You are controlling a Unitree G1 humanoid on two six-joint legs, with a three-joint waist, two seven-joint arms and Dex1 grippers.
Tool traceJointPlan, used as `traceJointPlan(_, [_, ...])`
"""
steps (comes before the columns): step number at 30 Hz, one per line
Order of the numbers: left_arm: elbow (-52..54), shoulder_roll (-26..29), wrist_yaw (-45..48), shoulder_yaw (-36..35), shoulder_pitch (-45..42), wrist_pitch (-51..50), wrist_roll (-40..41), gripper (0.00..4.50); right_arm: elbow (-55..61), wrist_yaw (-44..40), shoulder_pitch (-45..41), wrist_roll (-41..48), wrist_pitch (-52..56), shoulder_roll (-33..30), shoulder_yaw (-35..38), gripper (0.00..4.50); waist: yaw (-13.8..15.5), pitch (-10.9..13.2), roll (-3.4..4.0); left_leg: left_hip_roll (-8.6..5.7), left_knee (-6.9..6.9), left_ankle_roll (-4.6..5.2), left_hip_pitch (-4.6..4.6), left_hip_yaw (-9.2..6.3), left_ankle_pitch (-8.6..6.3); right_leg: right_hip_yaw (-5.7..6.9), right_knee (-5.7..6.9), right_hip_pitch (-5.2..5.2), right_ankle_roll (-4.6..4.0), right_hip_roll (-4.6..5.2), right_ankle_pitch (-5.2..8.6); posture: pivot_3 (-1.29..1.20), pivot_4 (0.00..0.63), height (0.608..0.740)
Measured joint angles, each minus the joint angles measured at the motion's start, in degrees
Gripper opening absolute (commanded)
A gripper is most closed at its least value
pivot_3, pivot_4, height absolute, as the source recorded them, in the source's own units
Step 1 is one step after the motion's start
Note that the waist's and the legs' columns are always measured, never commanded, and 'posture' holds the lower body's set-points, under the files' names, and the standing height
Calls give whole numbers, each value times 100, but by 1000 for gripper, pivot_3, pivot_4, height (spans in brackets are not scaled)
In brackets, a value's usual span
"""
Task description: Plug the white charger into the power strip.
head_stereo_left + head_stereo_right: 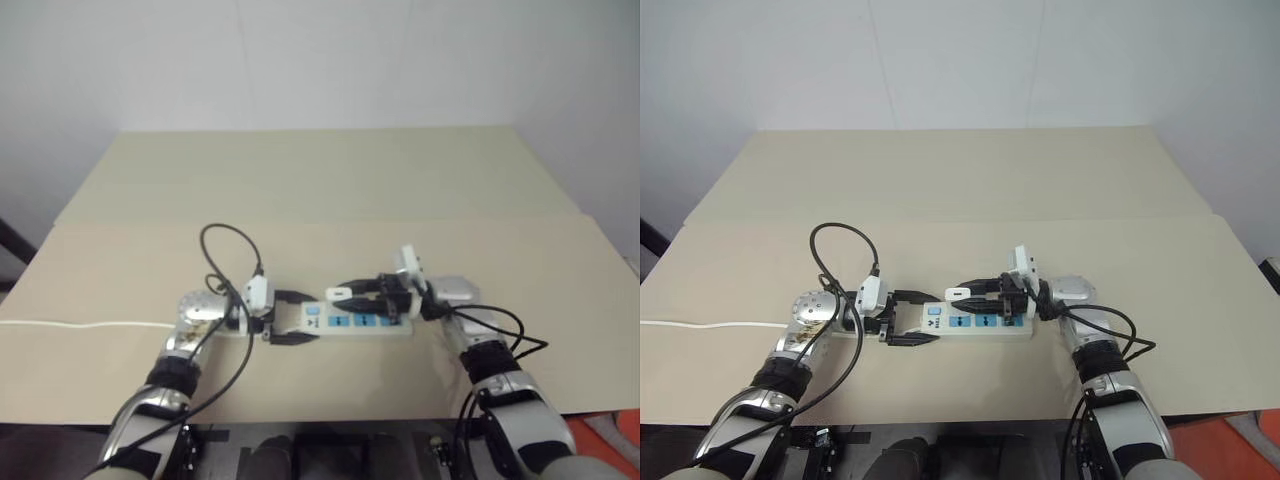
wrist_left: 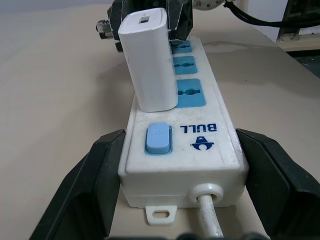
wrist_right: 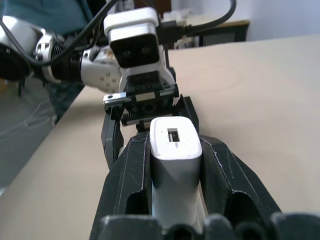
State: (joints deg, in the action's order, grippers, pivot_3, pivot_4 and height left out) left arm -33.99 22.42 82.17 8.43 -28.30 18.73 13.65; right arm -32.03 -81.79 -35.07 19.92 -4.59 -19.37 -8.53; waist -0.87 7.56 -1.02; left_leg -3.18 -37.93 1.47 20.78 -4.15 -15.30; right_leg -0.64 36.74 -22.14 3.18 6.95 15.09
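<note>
Right gripper (image 3: 175, 165) is clamping the white charger (image 3: 174, 150) btwn its two black fingers (image 3: 125, 190), jaws narrowed tight on the block's flat sides. Charger is a smooth, glossy white plastic block w/ rounded corners and a small rectangular port slot in the end face pointing up. It's sitting over the power strip (image 1: 360, 322), tilted, its lower end resting just beside the blue switch (image 2: 158, 139); can't tell whether the prongs are seated, they're hidden under the block.

Left gripper (image 1: 292, 318) is closing on the switch end of the strip, one matte black finger (image 2: 85, 185) pressing each long side, strip sitting btwn them. Fingers are thick, wedge-shaped, w/ a slightly rough rubbery look.

Strip itself is a long white plastic bar, rounded edges, lying flat on the table (image 1: 330, 190), w/ three light-blue socket panels running in a row away from the left gripper toward the right one. Rounded-rectangle switch is nearest the left gripper, next to printed blue lettering and a small logo. Thin white cord (image 1: 80, 324) is exiting thru a round collar at that end and running out past the left wrist along the tabletop. Small mounting tab w/ a slot is sticking out under the collar.

Table is a flat, matte beige board surface, seam line crossing it beyond both grippers.
</note>
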Motion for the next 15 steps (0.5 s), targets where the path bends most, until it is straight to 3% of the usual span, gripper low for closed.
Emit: traceJointPlan(15, [-2, 22, -54, 25, 20, -21, -13, 3240, -3, 76, -61, -76, 4, -46, -104, 1130, 1, -1, 0, 3, 7, -1, -32, 2, -1, -4, 0, 7, 0, -4, 0, 0, 150, 740])
